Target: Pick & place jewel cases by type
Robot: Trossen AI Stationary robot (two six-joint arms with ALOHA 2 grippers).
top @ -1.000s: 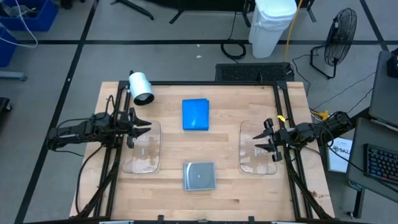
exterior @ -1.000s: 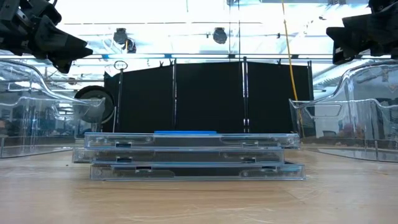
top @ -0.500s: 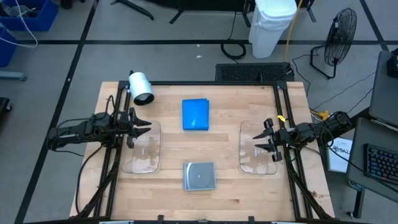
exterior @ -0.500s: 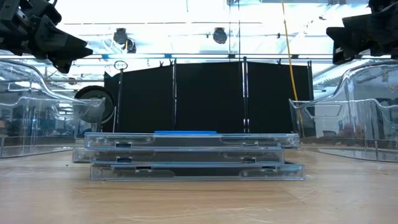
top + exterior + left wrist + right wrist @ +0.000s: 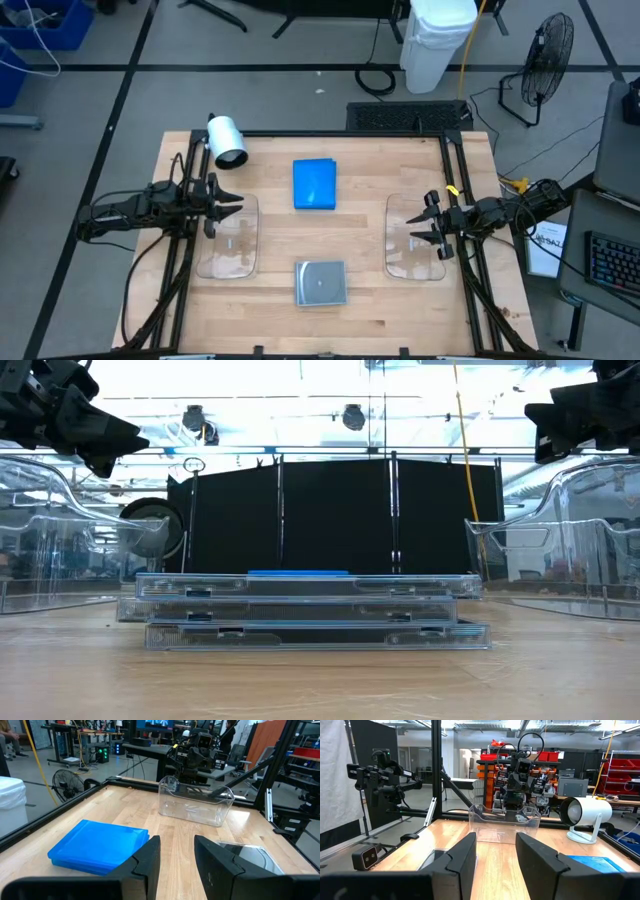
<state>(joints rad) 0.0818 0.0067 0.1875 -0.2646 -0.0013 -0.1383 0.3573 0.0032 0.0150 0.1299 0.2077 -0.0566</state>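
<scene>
End effectors left (image 5: 232, 203) and right (image 5: 420, 222) hover empty, fingers parted, over trays.

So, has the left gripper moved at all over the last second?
No. The left gripper hangs over the same edge of the left clear tray as before.

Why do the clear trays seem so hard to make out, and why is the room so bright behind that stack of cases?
In the high view the left tray and right tray show mostly as pale glints on the wooden table. In the low view ceiling lights wash out the background, so both arms overhead read as dark shapes against the glare.
</scene>
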